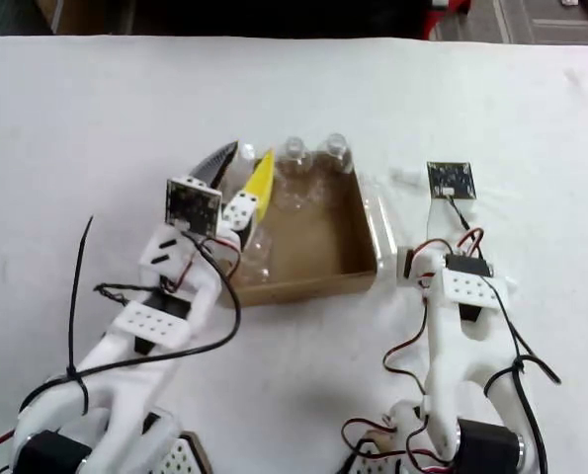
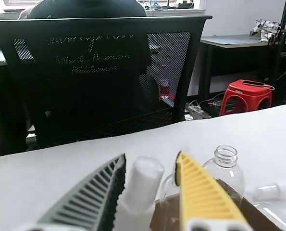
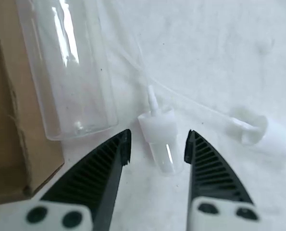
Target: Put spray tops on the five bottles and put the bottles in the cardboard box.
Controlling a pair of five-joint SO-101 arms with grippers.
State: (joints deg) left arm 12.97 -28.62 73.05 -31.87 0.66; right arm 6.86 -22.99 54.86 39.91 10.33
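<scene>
Right jaws wide open over the white desk point(image 3: 219, 57), straddling the small white plastic spray top point(image 3: 159, 139) without touching it. Lying flat, long axis about parallel to the jaws, nozzle pointing back toward them. Probably needs only closing now. Beside it, along the 3 o'clock wall of the brown cardboard box point(image 1: 313, 286), a clear plastic bottle point(image 3: 66, 67) on its side. Left jaws at the box's 10 o'clock corner, seemingly closed on a second clear bottle with white top point(image 2: 143, 178).
</scene>
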